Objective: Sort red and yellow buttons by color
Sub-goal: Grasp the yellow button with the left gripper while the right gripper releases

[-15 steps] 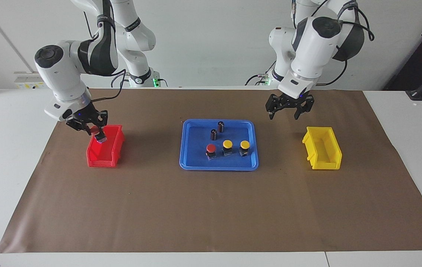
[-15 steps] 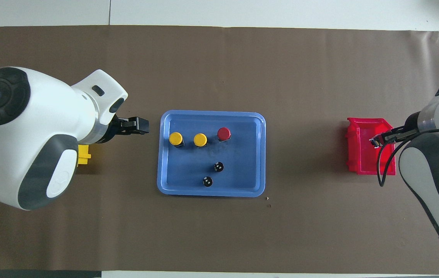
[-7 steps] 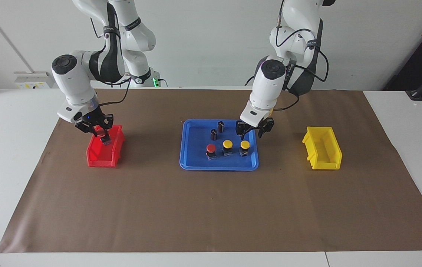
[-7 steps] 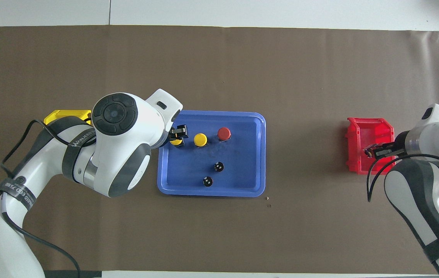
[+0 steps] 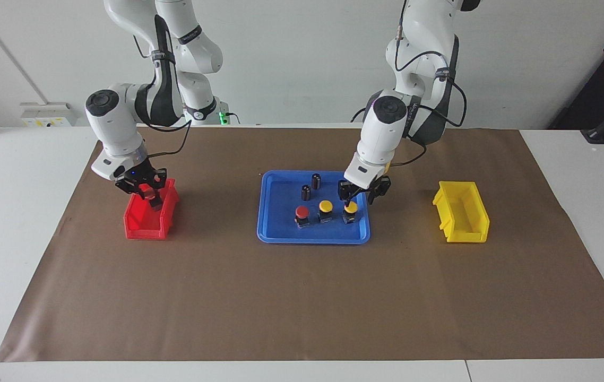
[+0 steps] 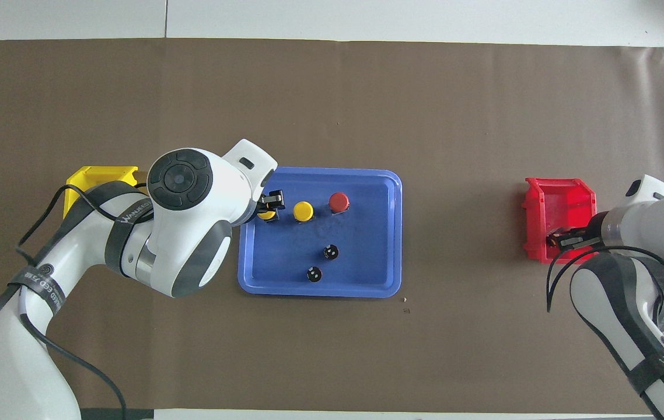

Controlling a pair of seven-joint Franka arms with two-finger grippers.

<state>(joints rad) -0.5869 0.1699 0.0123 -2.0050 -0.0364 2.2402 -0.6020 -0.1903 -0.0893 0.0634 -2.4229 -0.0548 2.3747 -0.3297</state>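
Observation:
On the blue tray (image 5: 267,233) stand one red button (image 5: 301,212) and two yellow buttons (image 5: 325,206). My left gripper (image 5: 357,197) is open, low over the yellow button (image 5: 351,208) at the tray's end toward the left arm; in the overhead view the gripper (image 6: 269,204) covers part of that button (image 6: 265,215). My right gripper (image 5: 148,193) is down inside the red bin (image 5: 140,223), shut on the second red button, of which the red cap and dark base (image 5: 153,201) show.
Two dark capless cylinders (image 5: 316,181) (image 5: 305,192) stand on the tray nearer the robots than the buttons. A yellow bin (image 5: 461,217) sits toward the left arm's end of the brown mat. The red bin (image 6: 559,198) sits toward the right arm's end.
My left gripper swung from beside the yellow bin to over the tray and dropped onto the end yellow button. My right gripper lowered the red button into the red bin.

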